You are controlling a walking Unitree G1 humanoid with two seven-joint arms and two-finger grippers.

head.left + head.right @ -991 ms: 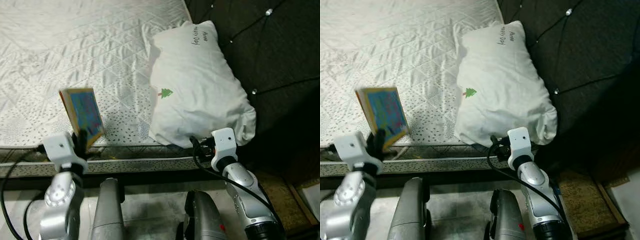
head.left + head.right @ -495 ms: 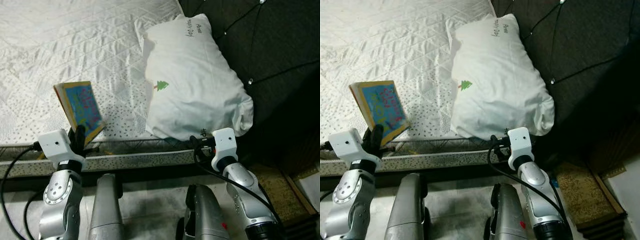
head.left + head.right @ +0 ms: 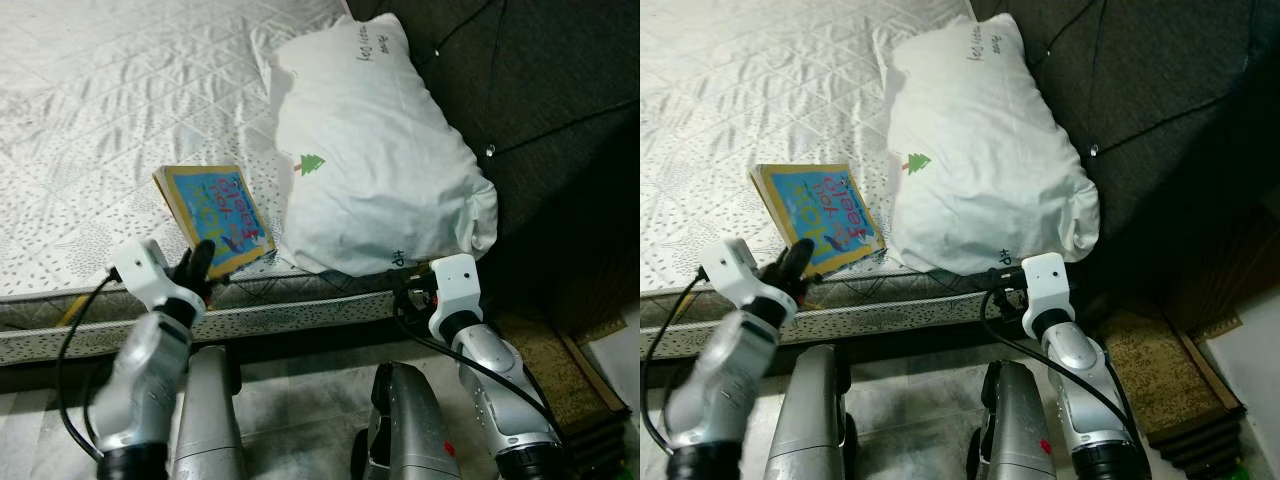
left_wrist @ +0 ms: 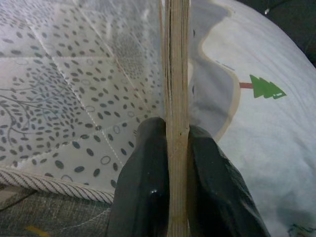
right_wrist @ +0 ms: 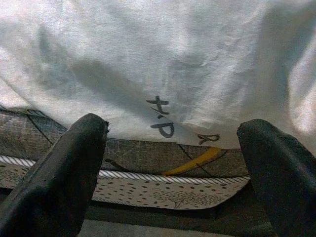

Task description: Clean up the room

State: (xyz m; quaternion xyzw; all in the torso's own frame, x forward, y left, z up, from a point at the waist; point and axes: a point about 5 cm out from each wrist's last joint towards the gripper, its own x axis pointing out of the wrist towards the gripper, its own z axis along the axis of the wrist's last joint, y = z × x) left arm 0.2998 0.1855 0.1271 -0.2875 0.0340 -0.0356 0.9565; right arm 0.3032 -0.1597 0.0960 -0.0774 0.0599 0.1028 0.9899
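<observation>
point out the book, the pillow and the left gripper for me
book [image 3: 215, 205], left eye view, middle of its blue cover
pillow [image 3: 375, 170], left eye view, middle of the white case
left gripper [image 4: 177, 148], left wrist view, between the fingertips, shut on the book's edge

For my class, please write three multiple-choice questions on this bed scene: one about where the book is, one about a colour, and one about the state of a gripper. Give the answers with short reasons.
1. Where is the book?
A. on the floor
B. on the mattress beside the pillow
C. on top of the pillow

2. What colour is the small tree printed on the pillow?
A. green
B. blue
C. yellow

3. What state is the left gripper in?
A. open and away from everything
B. shut on the pillow
C. shut on the book

Answers: B, the book lies near the bed's edge next to the pillow; A, the tree is green; C, both black fingers press the book's edge.
</observation>
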